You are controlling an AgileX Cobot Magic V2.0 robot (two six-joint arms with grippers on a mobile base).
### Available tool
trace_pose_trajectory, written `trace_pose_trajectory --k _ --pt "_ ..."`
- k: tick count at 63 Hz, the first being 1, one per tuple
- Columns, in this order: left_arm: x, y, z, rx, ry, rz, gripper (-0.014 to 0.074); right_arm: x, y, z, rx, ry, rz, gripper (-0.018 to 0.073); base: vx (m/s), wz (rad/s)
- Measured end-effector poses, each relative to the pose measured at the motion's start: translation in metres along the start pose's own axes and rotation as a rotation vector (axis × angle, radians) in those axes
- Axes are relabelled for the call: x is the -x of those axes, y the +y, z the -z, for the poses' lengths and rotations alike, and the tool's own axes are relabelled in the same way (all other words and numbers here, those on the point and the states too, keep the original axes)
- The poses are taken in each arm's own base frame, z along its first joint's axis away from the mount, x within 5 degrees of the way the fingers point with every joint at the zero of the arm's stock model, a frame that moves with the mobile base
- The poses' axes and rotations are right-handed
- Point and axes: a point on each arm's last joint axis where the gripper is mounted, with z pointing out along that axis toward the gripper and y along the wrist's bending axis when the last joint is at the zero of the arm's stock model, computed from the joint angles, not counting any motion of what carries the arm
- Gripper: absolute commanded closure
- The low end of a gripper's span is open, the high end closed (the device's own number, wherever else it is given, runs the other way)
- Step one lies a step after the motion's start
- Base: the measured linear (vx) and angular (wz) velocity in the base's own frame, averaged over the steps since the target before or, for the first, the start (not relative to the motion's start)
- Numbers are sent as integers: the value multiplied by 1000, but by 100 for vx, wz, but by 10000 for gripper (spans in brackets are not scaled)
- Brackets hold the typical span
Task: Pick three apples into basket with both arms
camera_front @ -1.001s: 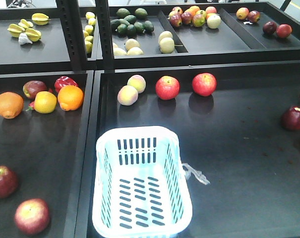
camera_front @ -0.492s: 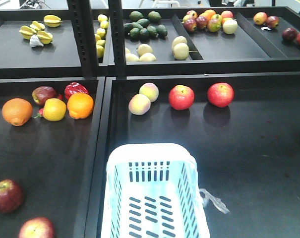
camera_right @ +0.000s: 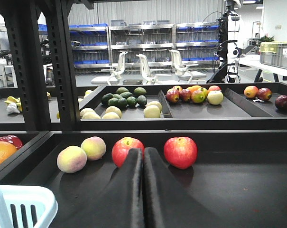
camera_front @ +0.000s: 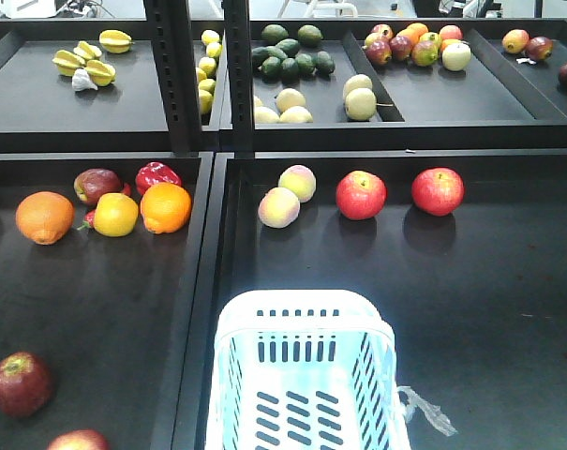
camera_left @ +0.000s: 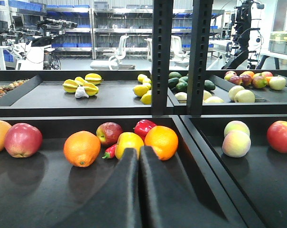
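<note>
Dark maroon-red round apple [camera_front: 22, 382] left of white slotted plastic basket [camera_front: 302, 305]: L fingers [camera_left: 126, 190] prob nearer than R fingers [camera_right: 129, 190]; both pairs together.

No text, label, brand, number or sign can be read in any view.

The white slotted plastic basket [camera_front: 302, 305] has rows of dark slits and a pale blue tint inside. The matte black shelf tray [camera_front: 508, 309] is plain. The round dark maroon apple [camera_front: 21, 382] is evenly deep red. The round red apple [camera_front: 75, 440] at the tray's front edge carries a yellowish blush. The left gripper [camera_left: 138, 151] and right gripper [camera_right: 143, 151] are plain matte black.
</note>
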Motion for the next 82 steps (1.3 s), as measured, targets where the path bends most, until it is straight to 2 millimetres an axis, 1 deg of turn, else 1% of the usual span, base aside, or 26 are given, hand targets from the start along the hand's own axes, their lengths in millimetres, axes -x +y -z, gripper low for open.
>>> trace_pose_trajectory --k 70,74,82 --pt "0 0 0 0 1 2 603 0 0 0 0 0 0 568 0 0" --pt "6 0 1 0 0 13 603 0 0 0 0 0 0 568 0 0" --pt "37 -2 6 -3 -51 27 603 0 0 0 0 0 0 568 0 0"
